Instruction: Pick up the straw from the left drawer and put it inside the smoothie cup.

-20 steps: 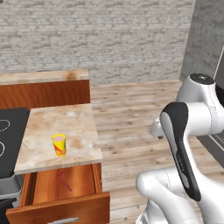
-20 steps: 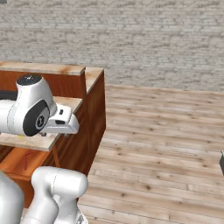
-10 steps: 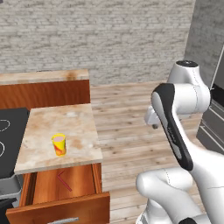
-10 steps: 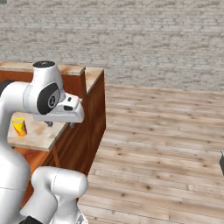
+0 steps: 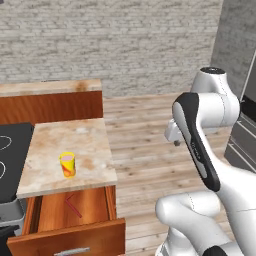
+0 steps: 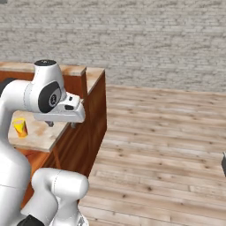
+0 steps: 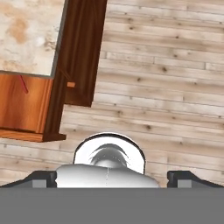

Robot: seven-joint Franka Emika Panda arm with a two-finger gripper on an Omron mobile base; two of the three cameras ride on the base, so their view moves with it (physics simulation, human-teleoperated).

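The smoothie cup (image 5: 67, 164), yellow with a pinkish top, stands upright on the marble counter (image 5: 85, 145); it also peeks out beside the arm, the smoothie cup (image 6: 20, 127). Below the counter the left drawer (image 5: 95, 232) is pulled open, and the dark red straw (image 5: 73, 205) lies slanted on its floor. In the hand view the straw (image 7: 23, 84) lies in the drawer (image 7: 26, 109) at the left. My gripper (image 6: 62, 125) hangs open and empty above the floor, to the right of the counter, well apart from cup and straw. Its fingertips (image 7: 43, 177) stand wide apart.
A black stovetop (image 5: 7, 150) adjoins the counter on the left. A taller wooden counter (image 5: 50, 102) rises behind it. Plank floor (image 5: 145, 130) stretches to the right, and a grey appliance (image 5: 245, 130) stands at the far right edge.
The arm has swung upward and straightened, lifting the hand slightly beside the counter. The cup has come into sight in the right base view. Cup, straw and drawer have not moved.
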